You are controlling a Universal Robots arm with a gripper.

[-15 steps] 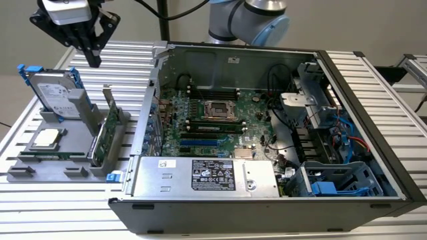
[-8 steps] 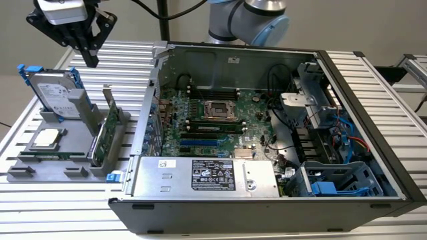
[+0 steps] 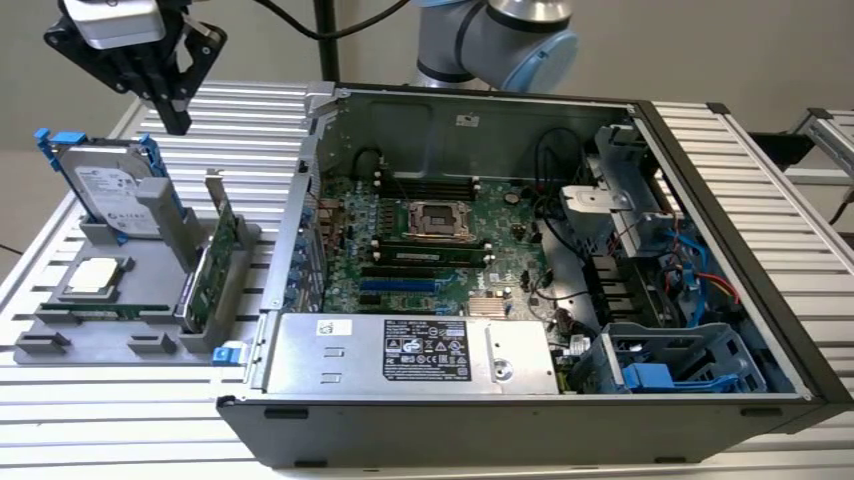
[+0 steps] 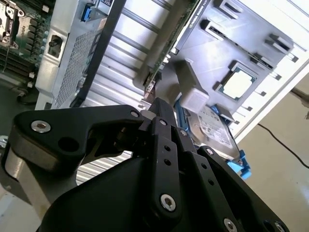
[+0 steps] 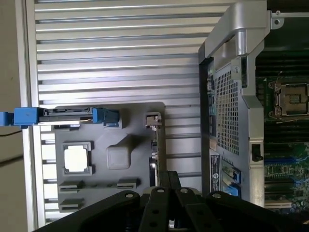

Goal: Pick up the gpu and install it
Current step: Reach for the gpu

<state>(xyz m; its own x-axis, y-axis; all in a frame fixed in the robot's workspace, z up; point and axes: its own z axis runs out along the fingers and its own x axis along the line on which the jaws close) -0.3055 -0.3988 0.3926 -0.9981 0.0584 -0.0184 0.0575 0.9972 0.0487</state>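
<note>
Hanging empty with fingers pressed together, the gripper (image 3: 175,122) sits in open air above the hard drive (image 3: 114,185) end of the gray holder (image 3: 151,278), while the gpu (image 3: 211,262) stands on edge along the holder's edge nearest the open computer case (image 3: 534,430), a narrow gap between them.

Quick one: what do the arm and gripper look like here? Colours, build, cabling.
Arm: round grey segments with light-blue joint caps. Gripper: matte black, an angular bar linkage pinned with silver screws, under a silver-white wrist block. A black cable loops beside it.
</note>
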